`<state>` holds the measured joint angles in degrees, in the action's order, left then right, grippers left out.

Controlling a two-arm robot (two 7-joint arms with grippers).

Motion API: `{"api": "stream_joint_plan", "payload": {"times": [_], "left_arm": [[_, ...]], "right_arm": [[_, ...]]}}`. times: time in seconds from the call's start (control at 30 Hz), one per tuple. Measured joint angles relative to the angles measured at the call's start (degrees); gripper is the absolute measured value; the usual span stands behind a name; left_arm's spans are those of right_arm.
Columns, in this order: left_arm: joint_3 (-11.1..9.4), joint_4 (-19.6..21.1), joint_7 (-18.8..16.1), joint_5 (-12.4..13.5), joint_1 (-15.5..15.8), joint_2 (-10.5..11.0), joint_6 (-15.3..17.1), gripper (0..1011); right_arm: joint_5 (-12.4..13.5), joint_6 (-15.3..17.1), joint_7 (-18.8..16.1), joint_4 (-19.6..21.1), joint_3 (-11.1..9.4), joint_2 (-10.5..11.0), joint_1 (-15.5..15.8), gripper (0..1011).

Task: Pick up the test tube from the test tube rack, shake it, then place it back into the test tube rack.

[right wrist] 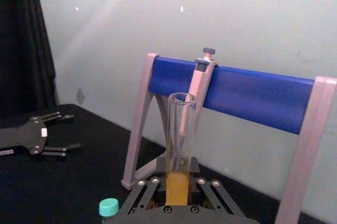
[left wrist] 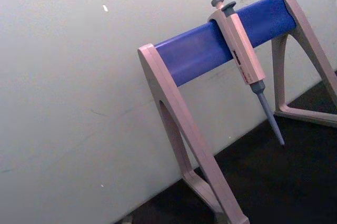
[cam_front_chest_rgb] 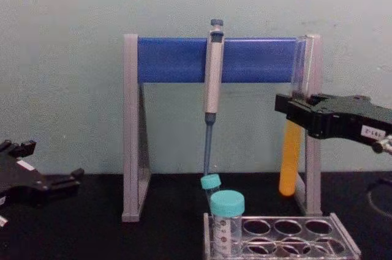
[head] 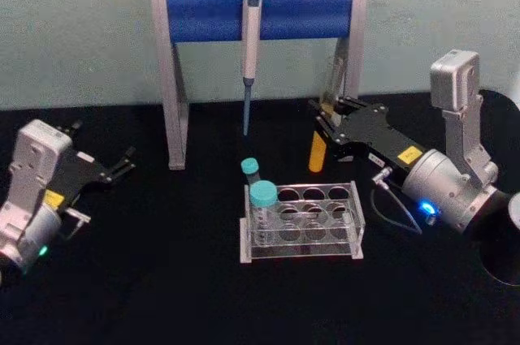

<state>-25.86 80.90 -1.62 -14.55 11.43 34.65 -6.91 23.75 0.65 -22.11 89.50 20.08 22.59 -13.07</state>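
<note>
Now, right gripper clamped on the test tube — upright, orange-yellow liquid in its lower half — at 1 o'clock from the test tube rack, apart from it, 2 teal-capped tubes at the rack's 9 o'clock end, left gripper parked far out at 9 o'clock, jaws spread.

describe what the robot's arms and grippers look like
The left gripper and right gripper are black, flat and angular, each with a small yellow label, on boxy silver-grey wrists. The right arm has a thin grey cable and a blue light; the left a green light.
</note>
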Motion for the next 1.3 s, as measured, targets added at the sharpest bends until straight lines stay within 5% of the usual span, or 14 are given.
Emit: {"api": "stream_joint_plan", "payload": {"times": [0.27, 0.47, 0.8, 1.0, 1.3], "left_arm": [[0.0, 0.0, 0.0, 0.0, 0.0, 0.0, 0.0, 1001], [0.0, 0.0, 0.0, 0.0, 0.0, 0.0, 0.0, 1001], [0.0, 0.0, 0.0, 0.0, 0.0, 0.0, 0.0, 1001], [0.0, 0.0, 0.0, 0.0, 0.0, 0.0, 0.0, 1001], [0.0, 0.0, 0.0, 0.0, 0.0, 0.0, 0.0, 1001]], "right_arm": [[-1.75, 0.14, 0.87, 1.37, -0.86, 1.22, 1.17, 234], [-2.19, 3.29, 0.27, 4.62, -1.7, 3.87, 3.25, 234], [0.95, 6.81, -3.57, 9.16, -1.25, 6.98, 5.82, 234], [3.24, 6.59, -4.85, 8.38, 0.65, 5.88, 4.67, 234], [3.63, 1.44, -2.57, 4.5, 1.73, 1.91, 2.25, 234]]}}
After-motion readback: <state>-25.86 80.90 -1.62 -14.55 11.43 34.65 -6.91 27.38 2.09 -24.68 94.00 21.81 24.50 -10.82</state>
